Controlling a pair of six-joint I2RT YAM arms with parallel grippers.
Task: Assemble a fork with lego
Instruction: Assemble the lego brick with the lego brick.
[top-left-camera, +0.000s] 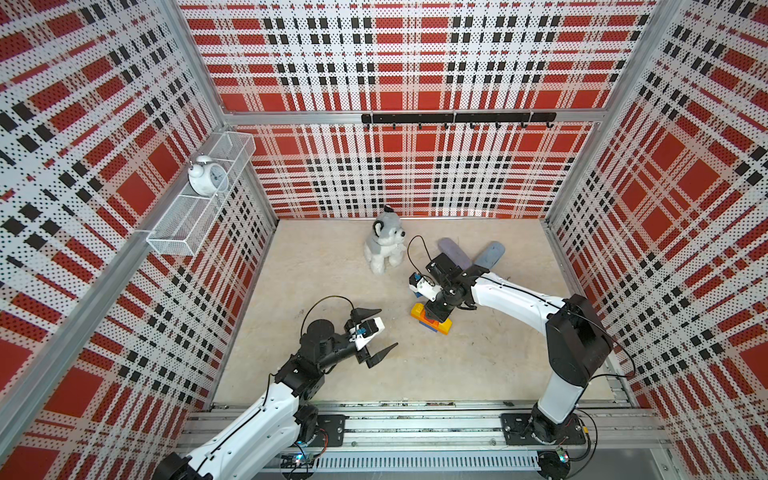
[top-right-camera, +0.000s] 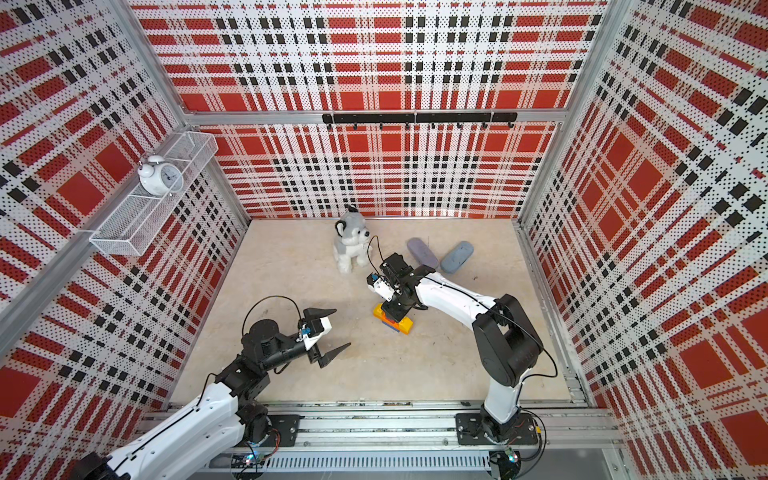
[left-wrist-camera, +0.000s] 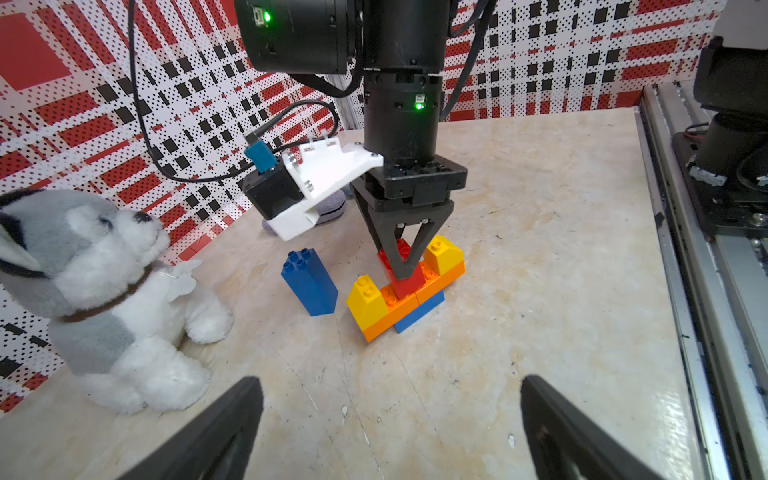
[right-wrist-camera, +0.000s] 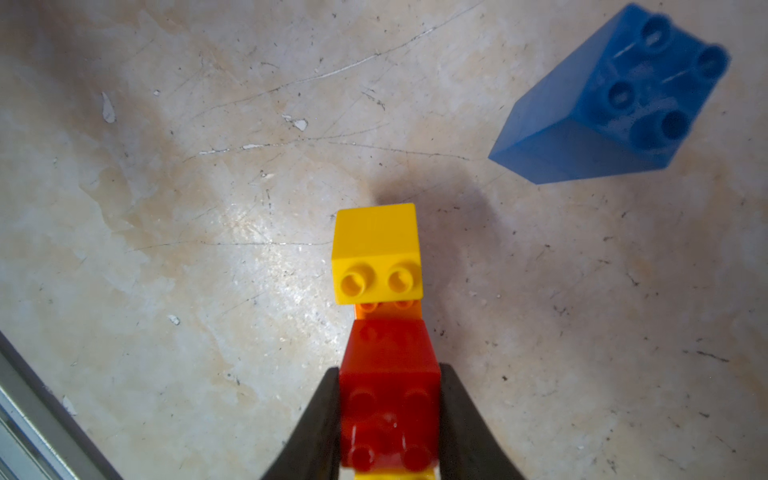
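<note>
Fork (left-wrist-camera: 436, 282), part-built, on table (left-wrist-camera: 561, 257); we log R gripper (left-wrist-camera: 402, 272) jaws pinching red brick (right-wrist-camera: 390, 365) at its middle; L gripper (top-left-camera: 388, 328) jaws spread wide; blue brick (left-wrist-camera: 309, 286) upright beside fork.

right claw (top-left-camera: 435, 316) hiding middle of fork (top-left-camera: 443, 328), blue brick (right-wrist-camera: 615, 104) clear, cases (top-left-camera: 491, 255) half covered

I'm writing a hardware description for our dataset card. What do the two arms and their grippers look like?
The left arm and right arm have white shells and black joints. The left gripper and right gripper have black tapered fingers, white camera mounts, looping black cables.
</note>
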